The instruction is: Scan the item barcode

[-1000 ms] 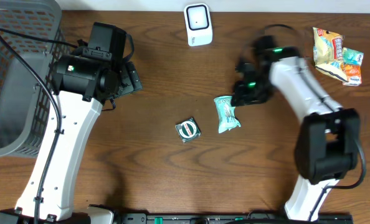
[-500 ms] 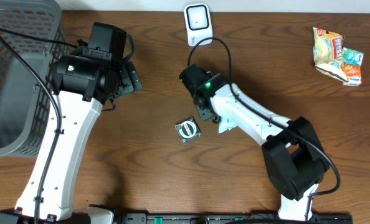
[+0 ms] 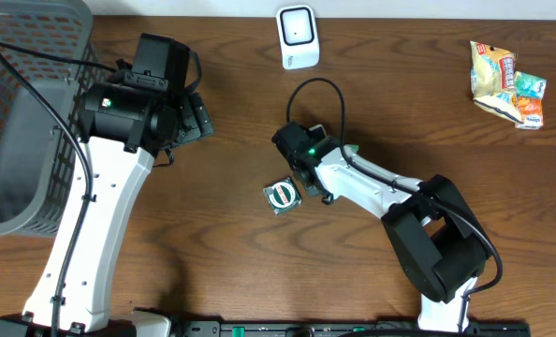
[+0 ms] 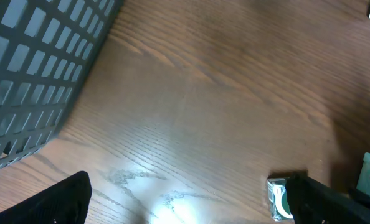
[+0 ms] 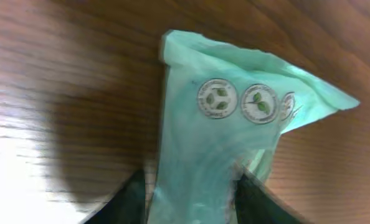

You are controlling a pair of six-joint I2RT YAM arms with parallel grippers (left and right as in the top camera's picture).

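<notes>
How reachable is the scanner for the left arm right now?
Probably yes: the open left gripper has bare wood between it and the scanner; the right gripper, closing on the bag, sits off that path.

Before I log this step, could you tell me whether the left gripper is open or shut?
Open: the left gripper has its jaws far apart in its wrist view, gripping nothing.

A mint-green plastic packet (image 5: 216,137), crumpled and creased, with three round leaf seals in a row near its flared end. It is about mid-desk; whether it rests on the wood cannot be told. A white, rounded scanner (image 3: 297,37) stands at the desk's far edge, near the middle.
</notes>
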